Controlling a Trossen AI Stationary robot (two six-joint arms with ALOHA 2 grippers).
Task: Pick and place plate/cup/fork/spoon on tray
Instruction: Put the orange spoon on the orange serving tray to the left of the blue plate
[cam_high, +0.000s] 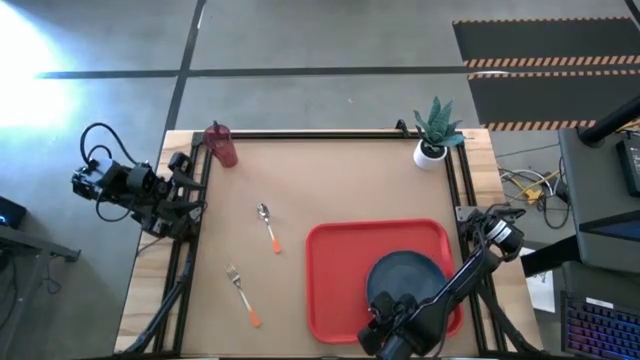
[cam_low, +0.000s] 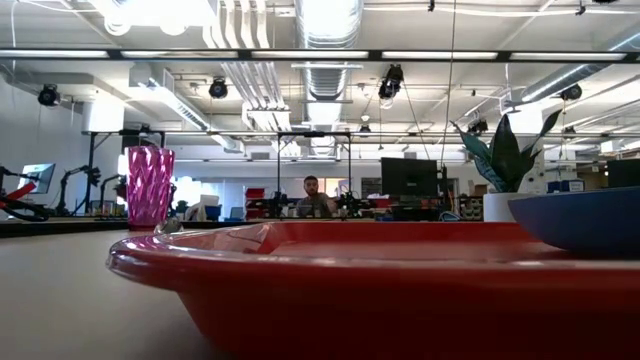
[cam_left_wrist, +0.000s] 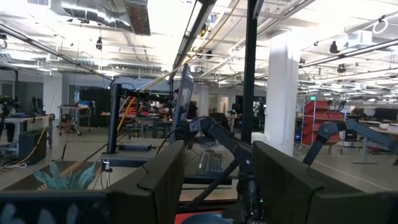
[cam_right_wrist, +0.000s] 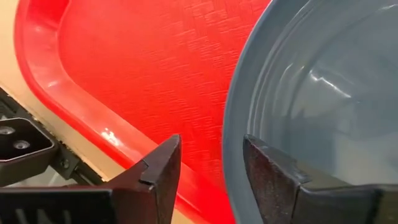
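Note:
The blue-grey plate (cam_high: 408, 272) lies flat on the red tray (cam_high: 335, 270) at the table's near right. My right gripper (cam_right_wrist: 211, 171) is open at the plate's near-left rim (cam_right_wrist: 233, 155), with one finger over the tray and one over the plate. The red cup (cam_high: 220, 146) stands upright at the far left corner. The spoon (cam_high: 268, 228) and the fork (cam_high: 242, 295) lie flat on the table left of the tray. My left gripper (cam_left_wrist: 211, 180) is open and empty, raised at the table's left edge (cam_high: 185, 195). My right gripper stands open astride the plate's near-left rim (cam_right_wrist: 231, 186), coming steeply down from the table's right side. I cannot tell whether either finger touches the rim. The plate rests on the tray.
A white pot with a green plant (cam_high: 435, 132) stands at the far right corner. Bare tabletop lies between the cup, the cutlery and the tray. In the low view a person (cam_low: 312, 197) sits far behind the table.

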